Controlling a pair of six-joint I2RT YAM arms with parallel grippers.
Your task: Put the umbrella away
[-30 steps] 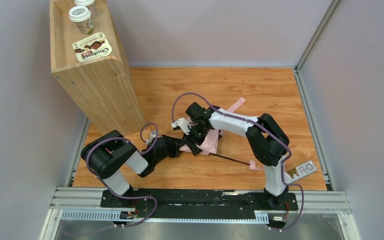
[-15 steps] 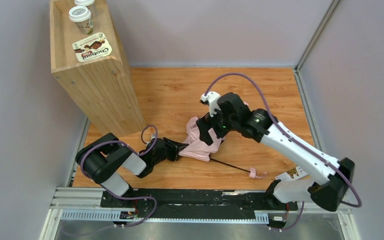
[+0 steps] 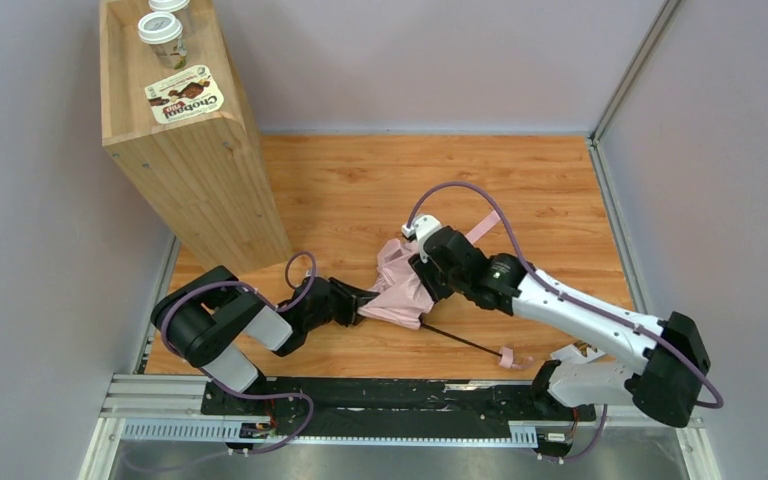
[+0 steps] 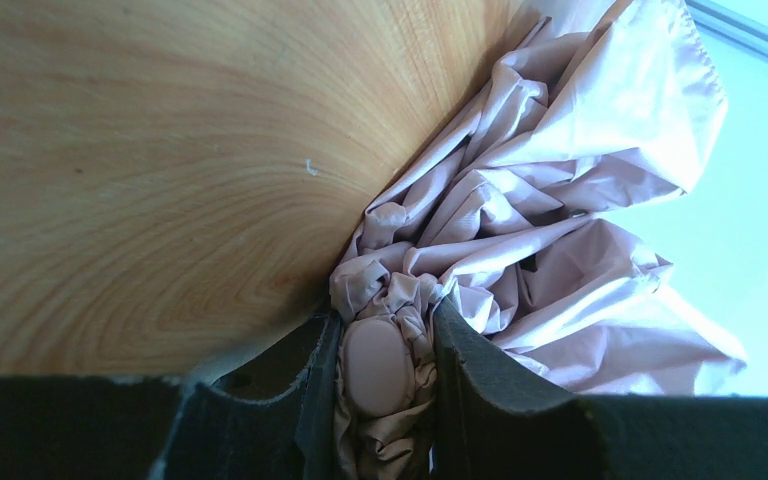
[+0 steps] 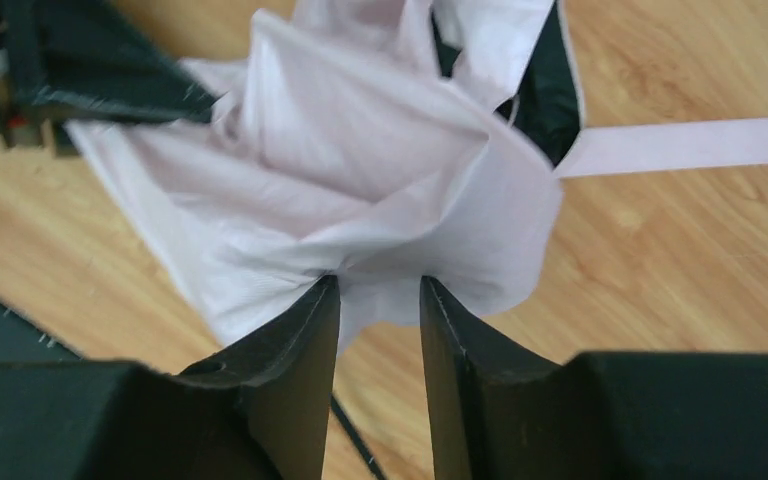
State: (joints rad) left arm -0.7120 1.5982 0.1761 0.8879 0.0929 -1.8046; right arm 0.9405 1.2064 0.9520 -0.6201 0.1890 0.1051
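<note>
Right end effector (image 5: 378, 288) above umbrella (image 5: 360, 170)

The umbrella (image 4: 560, 200) is thin pink cloth, crumpled, faintly glossy; table (image 3: 360, 180) smooth wood-grain, soft sheen; left gripper (image 4: 388, 318) fingers (image 4: 480, 385) matt black plastic

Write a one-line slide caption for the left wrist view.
Left gripper shut on the pale pink umbrella at its bunched end, wooden table behind.

The pale pink umbrella (image 3: 397, 292) lies collapsed, its fabric crumpled into a loose bundle, its thin black shaft (image 3: 460, 340) stretching toward the near right and its flat pink strap (image 5: 680, 145) trailing out sideways.
</note>
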